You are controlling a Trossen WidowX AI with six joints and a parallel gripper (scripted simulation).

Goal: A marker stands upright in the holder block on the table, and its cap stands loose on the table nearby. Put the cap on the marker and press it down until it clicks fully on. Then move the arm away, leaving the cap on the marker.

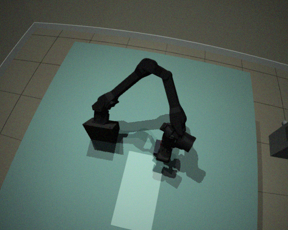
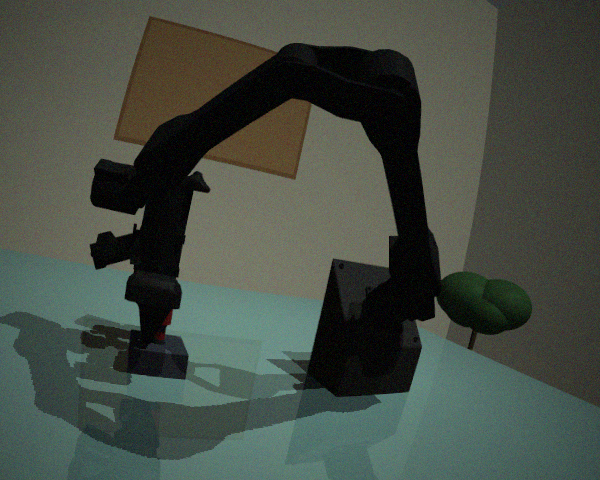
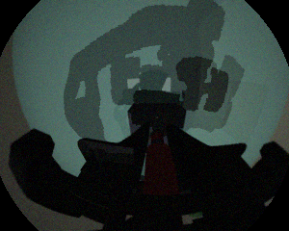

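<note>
My gripper [image 2: 153, 330] [image 3: 158, 125] [image 1: 163, 154] points straight down and is shut on the red cap [image 2: 165, 323] [image 3: 160, 167]. The cap sits low, directly over the dark holder block [image 2: 158, 357] [image 1: 156, 148] [image 3: 156, 108], with its lower end close to the block's top. The marker itself is hidden behind the fingers and the cap, so I cannot tell how far the cap sits on it. The scene is dim and the arm casts broad shadows over the teal table [image 1: 65, 138] [image 2: 445, 413].
The arm's dark base [image 1: 101, 130] [image 2: 365, 335] stands on the table to one side of the block. A pale rectangle [image 1: 137, 190] is marked on the table beside the block. A grey box [image 1: 284, 141] stands off the table to the right. A green plant [image 2: 484, 304] stands behind the base.
</note>
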